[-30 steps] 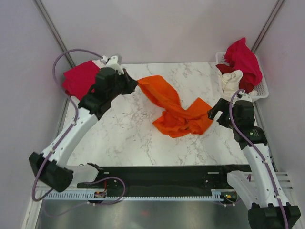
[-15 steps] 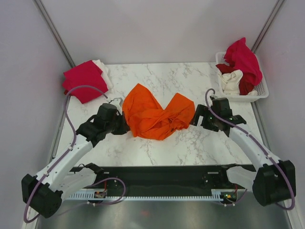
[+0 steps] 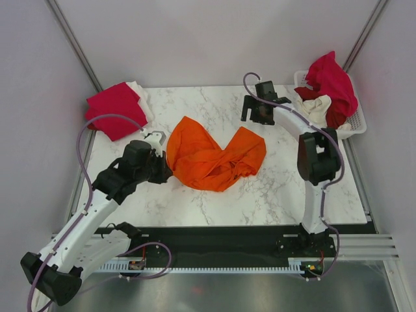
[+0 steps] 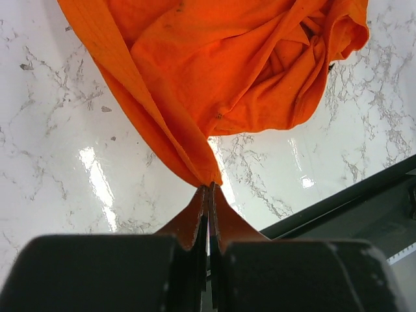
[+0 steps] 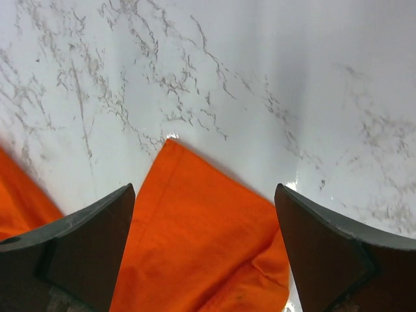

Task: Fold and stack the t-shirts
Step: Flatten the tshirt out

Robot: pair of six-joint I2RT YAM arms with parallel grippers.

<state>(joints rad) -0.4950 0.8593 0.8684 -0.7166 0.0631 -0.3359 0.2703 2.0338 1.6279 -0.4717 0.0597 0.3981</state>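
Left gripper (image 4: 208, 192): jaws pressing tight together, pinching a gathered corner of the orange t-shirt (image 4: 221, 65) low over the marble table (image 3: 273, 195), toward its near left.

Orange t-shirt (image 3: 214, 156): lying crumpled and twisted in the middle of the table, two lobes spreading toward the far side.

Right gripper (image 3: 255, 116): hanging just beyond the shirt's far right lobe, fingers standing wide apart and gripping nothing. In its wrist view an orange corner is lying flat on the marble between them.

Folded crimson-pink t-shirt (image 3: 116, 109): sitting at the far left corner, overlapping a white t-shirt (image 3: 138, 90).

Basket (image 3: 354, 127): standing at the far right, holding a loose crimson-pink t-shirt (image 3: 333, 81), a cream t-shirt (image 3: 316, 109) and a dark red t-shirt (image 3: 305, 93), all heaped.
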